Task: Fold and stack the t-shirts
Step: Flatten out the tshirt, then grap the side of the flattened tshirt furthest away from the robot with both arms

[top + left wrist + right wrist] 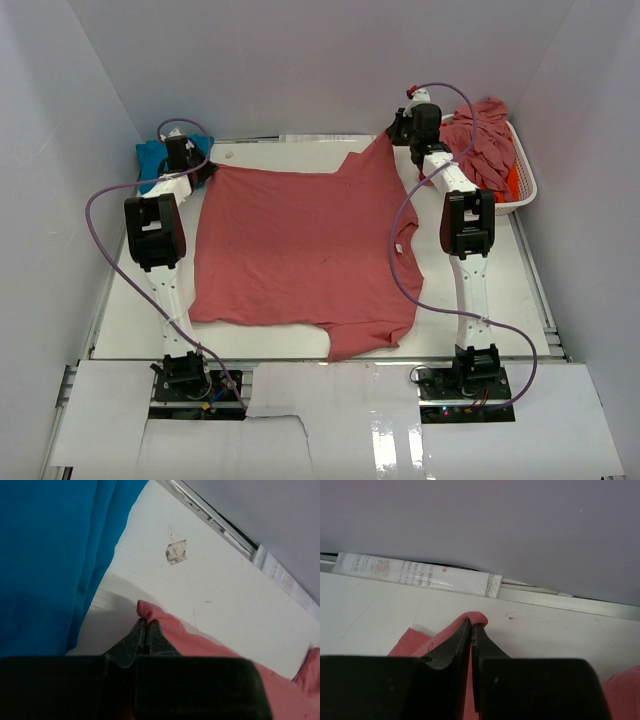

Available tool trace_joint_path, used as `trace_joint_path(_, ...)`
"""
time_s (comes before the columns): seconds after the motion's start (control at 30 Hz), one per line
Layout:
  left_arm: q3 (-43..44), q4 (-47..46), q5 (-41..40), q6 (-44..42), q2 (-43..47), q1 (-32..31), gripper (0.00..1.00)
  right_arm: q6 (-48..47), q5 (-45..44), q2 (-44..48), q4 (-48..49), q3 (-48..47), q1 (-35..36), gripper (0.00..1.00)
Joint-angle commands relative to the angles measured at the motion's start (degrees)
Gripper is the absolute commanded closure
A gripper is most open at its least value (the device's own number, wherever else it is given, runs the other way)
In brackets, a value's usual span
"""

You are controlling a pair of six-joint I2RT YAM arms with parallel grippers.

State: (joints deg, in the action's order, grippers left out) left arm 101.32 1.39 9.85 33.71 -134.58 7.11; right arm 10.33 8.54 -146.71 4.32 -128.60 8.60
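Observation:
A dusty rose-red t-shirt (300, 245) lies spread flat on the white table, its sleeves toward the right. My left gripper (198, 170) is at the shirt's far left corner, shut on a pinch of the fabric (192, 641); its fingertips (146, 623) are pressed together. My right gripper (402, 135) is at the far right corner, lifting the cloth into a peak. There the jaws (472, 626) are shut on a fold of the shirt (407, 642). A turquoise t-shirt (152, 156) lies folded just left of the left gripper (45, 555).
A white slatted basket (528, 190) stands at the far right, holding a heap of rose-red shirts (482, 140) and a bit of orange cloth (513, 180). The back wall and a labelled strip (420, 575) run close behind both grippers. A torn patch (176, 551) marks the table.

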Motion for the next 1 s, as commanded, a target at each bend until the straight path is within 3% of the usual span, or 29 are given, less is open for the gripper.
trace_joint_path(0.0,2.04,-4.46,1.57,1.18,0.55,0.44,1.00,-0.31,-2.03,4.24,8.24,1.76,-0.43,0.92)
trace_joint_path(0.97,-2.18,-8.42,3.95,-0.93,0.64,-0.35,1.00,0.04,4.38,11.36,10.81,14.15,0.10,0.92)
